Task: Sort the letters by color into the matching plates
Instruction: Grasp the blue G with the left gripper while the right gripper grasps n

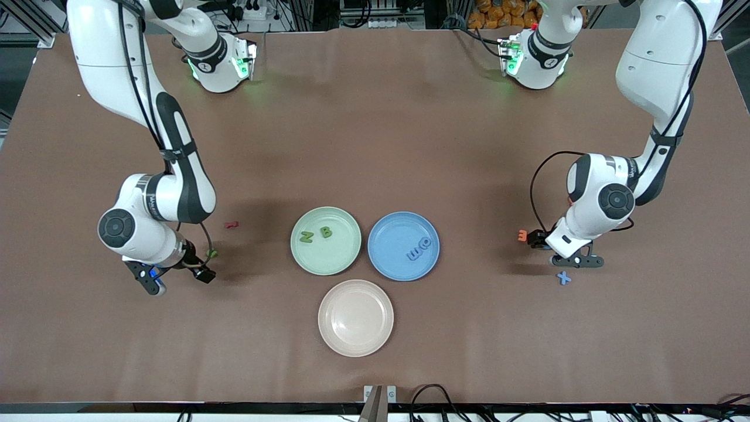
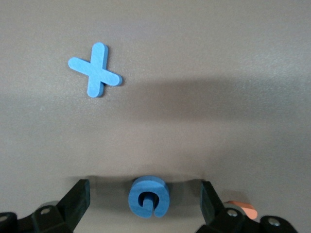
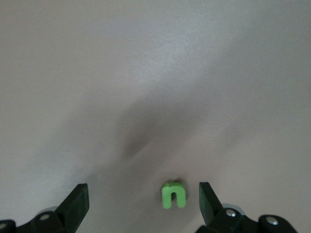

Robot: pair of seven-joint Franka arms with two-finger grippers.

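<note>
Front view: three round plates cluster at the centre of the brown table (image 1: 375, 117). The pale mint green plate (image 1: 326, 258) carries two darker green letters, an N (image 1: 306, 237) and a B (image 1: 326, 232). Just off its rim, toward the left arm's end of the table, the medium blue plate (image 1: 389, 234) holds two blue letters (image 1: 422, 251) lying side by side. The cream plate (image 1: 355, 317) sits lower in the frame, nearer the camera.

At the lower left of the frame the right gripper (image 1: 153, 280) hangs low over the table, with a small green letter (image 1: 212, 253) just beside the wrist and a red letter (image 1: 231, 224) a little above it in the frame. At the right of the frame the left gripper (image 1: 577, 262) is low over the table; an orange letter (image 1: 522, 235) lies beside it and a blue X (image 1: 563, 278) just below it in the frame.

Left wrist view: the left gripper (image 2: 146, 206) has its black fingers (image 2: 77, 196) spread wide, and a chunky blue G (image 2: 148, 196) lies flat between them, touched by neither. The blue X (image 2: 95, 70) lies at the upper left, an orange letter (image 2: 243, 209) at the bottom right corner.

Right wrist view: the right gripper (image 3: 144, 204) stands with its fingers (image 3: 77, 199) wide apart, and a tiny bright green n (image 3: 173, 195) lies on the table between them, closer to one finger (image 3: 206, 199).
</note>
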